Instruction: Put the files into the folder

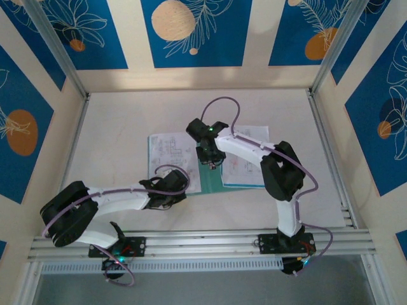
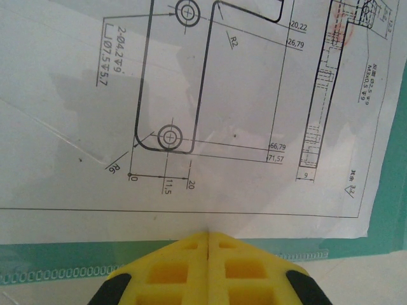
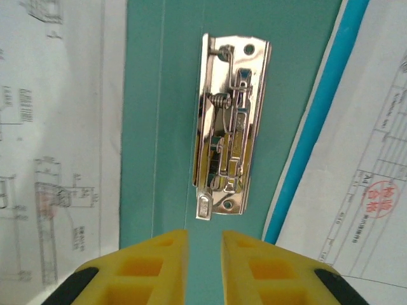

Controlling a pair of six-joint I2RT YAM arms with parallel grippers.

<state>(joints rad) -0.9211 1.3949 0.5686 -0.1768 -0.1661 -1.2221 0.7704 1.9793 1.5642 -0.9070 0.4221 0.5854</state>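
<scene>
Pale counter (image 1: 121, 121) at centre of frame. Cream walls at top and both sides, set with blue panels (image 1: 191, 32) bearing white leaf outlines and orange discs. Aluminium uprights (image 1: 57, 47) slanting in from upper left and upper right corners. Slotted aluminium rails (image 1: 203, 241) across lower frame, along counter's near edge. Perforated white strip (image 1: 203, 264) just below.

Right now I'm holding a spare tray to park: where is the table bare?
Bare table: the far strip between back wall and files, and the left strip between left wall and files. Crowded: the middle, with folder, left hand and right hand.
</scene>
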